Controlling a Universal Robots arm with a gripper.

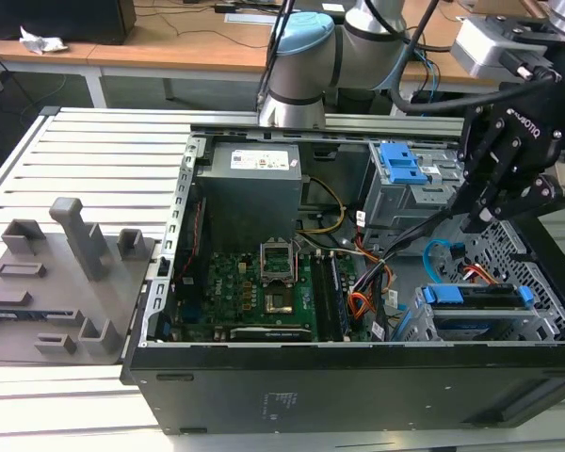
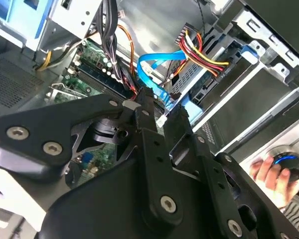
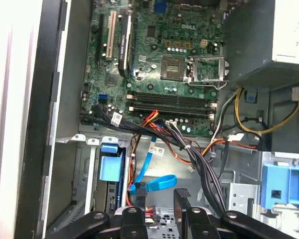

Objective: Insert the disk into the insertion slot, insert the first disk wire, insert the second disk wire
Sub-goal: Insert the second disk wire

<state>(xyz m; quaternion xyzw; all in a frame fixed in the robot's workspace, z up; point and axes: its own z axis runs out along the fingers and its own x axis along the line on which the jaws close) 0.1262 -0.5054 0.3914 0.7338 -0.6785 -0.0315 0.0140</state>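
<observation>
Blue-framed disk (image 1: 476, 297) sits in the insertion slot (image 1: 546, 287), near side on the exterior view's right. The gripper (image 2: 162, 105) hovers right by the second disk wire (image 3: 157, 184). Honestly can't tell whether the jaws are pinching anything.

An open black computer case (image 1: 358, 377) lies on a slatted aluminium table (image 1: 104, 141). Inside it, a green motherboard (image 1: 231, 292) with a bare CPU socket (image 1: 280, 282) sits below a grey power supply (image 1: 254, 193), with red-orange wires (image 1: 360, 303) bunched just beside the board. A grey moulded fixture (image 1: 56, 292) rests at the exterior view's left.
</observation>
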